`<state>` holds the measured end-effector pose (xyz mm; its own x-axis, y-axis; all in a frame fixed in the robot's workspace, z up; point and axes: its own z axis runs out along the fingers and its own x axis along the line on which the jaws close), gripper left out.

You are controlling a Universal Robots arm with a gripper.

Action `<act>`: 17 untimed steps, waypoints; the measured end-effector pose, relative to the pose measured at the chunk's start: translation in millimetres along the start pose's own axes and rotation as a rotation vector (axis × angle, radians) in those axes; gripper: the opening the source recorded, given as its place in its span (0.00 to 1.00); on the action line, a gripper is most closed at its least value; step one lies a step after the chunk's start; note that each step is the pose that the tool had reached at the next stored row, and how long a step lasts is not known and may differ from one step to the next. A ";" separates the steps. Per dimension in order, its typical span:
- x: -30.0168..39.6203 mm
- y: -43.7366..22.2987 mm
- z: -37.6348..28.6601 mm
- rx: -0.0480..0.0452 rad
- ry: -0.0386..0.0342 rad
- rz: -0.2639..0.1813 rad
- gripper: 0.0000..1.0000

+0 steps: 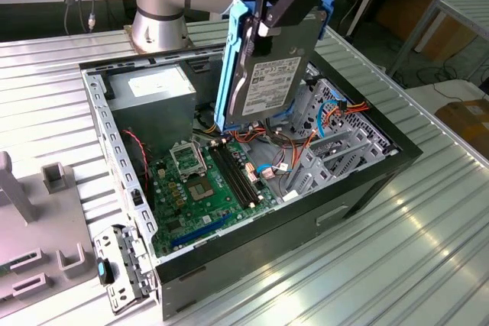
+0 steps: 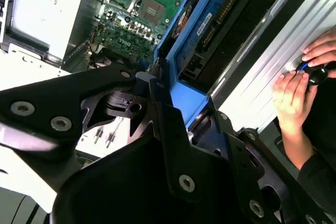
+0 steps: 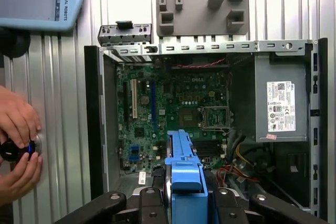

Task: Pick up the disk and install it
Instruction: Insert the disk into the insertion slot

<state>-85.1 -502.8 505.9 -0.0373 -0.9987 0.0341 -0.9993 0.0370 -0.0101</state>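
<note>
The disk (image 1: 269, 74), dark grey metal with a white label and a blue bracket (image 1: 231, 66) along its edges, hangs tilted on edge above the open computer case (image 1: 367, 185). My gripper (image 1: 276, 13) is shut on the disk's upper end, black fingers on both faces. In both wrist views the blue bracket (image 2: 191, 95) (image 3: 184, 174) sticks out between the black fingers (image 3: 149, 203), with the green motherboard (image 3: 173, 103) beyond it. The disk's lower end hovers over the cables beside the metal drive cage (image 1: 336, 124).
A grey power-supply box (image 1: 153, 97) with a white sticker fills the case's rear corner. A person's hands (image 3: 18, 129) work a small knob on the ribbed metal table beside the case. Grey fixture blocks (image 1: 55, 177) and a loose metal bracket (image 1: 122, 265) lie at the exterior view's left.
</note>
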 end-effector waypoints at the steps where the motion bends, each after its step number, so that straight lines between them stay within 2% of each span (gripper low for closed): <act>1: -0.1 -4.8 0.2 0.0000 0.0002 0.000 0.37; 3: -0.5 -15.3 0.8 0.0000 0.0003 0.000 0.37; 4: -0.9 -25.0 1.2 0.0000 0.0009 0.000 0.37; 6: -1.2 -33.9 1.5 0.0000 0.0014 0.000 0.37; 10: -1.5 -56.7 2.1 0.0000 0.0025 0.000 0.37; 13: 0.7 -62.5 2.3 -0.0001 0.0027 0.001 0.37; 17: 8.9 -69.1 3.8 -0.0003 0.0026 0.006 0.37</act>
<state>-16.3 -514.4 503.2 -0.0433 -0.9984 0.0366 -0.9990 0.0430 -0.0100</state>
